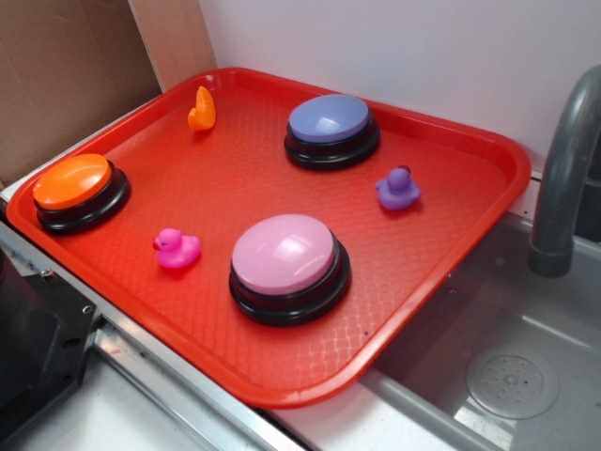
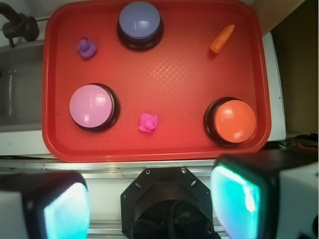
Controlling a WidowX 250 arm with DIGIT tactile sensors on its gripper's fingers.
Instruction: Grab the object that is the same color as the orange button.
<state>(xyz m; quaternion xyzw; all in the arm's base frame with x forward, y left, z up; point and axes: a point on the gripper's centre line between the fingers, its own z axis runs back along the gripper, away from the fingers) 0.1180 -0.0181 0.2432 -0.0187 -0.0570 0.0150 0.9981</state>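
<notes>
Gripper (image 2: 149, 201) released, above tray's (image 1: 470, 150) near edge | orange object (image 1: 201, 110) far-left corner | orange button (image 1: 80, 191) near-left

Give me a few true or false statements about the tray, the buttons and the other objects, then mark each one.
1. The orange object sits on the red tray. True.
2. The fingers grip the orange object. False: they are open and empty, away from the tray.
3. The pink duck lies between the orange button and the pink button. True.
4. The purple duck rests on top of the lavender-blue button. False: it sits beside it, on the tray.
</notes>
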